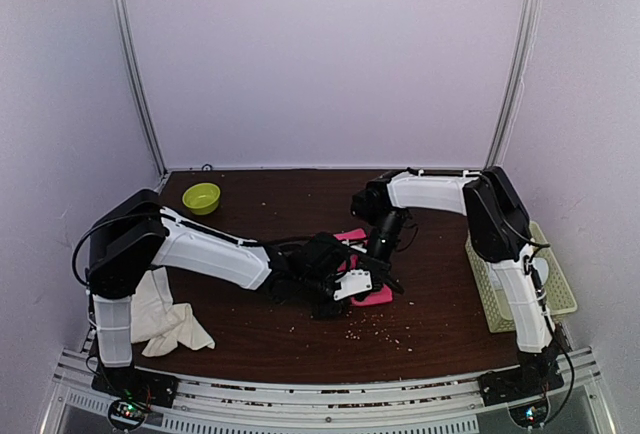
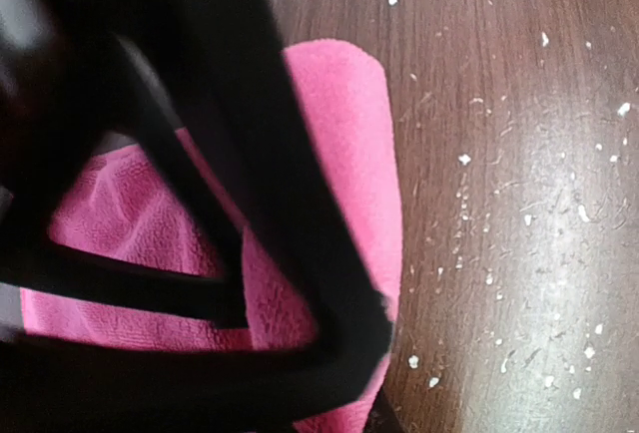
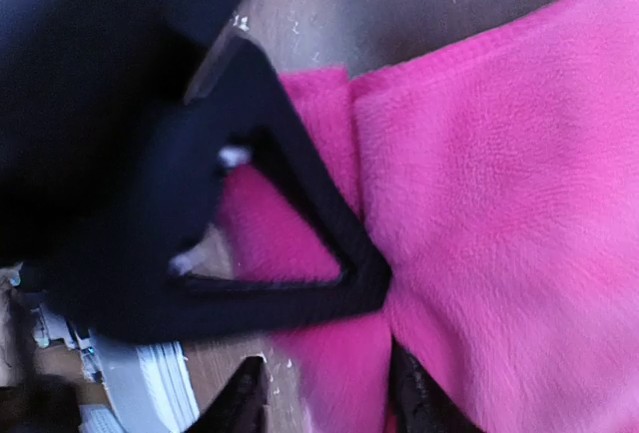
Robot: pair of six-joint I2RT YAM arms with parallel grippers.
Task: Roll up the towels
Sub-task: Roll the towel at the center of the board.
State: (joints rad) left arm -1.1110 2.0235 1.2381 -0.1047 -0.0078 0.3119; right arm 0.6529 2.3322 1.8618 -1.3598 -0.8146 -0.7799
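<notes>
Pink towel (image 1: 378, 297) is lying mid-table (image 1: 280, 204), partly folded. Cream towel (image 1: 165, 319) is sitting crumpled by the left arm's base. Both look plush, light and floppy, probably unrolling unless pinned, so I'd be pinching an edge at both corners. Left gripper (image 1: 352, 284) and right gripper (image 1: 383, 259) are at the pink. Wrist views are blurring, so can't tell whether either is clamping cloth.

Even soft light, blurred wrist close-ups.
</notes>
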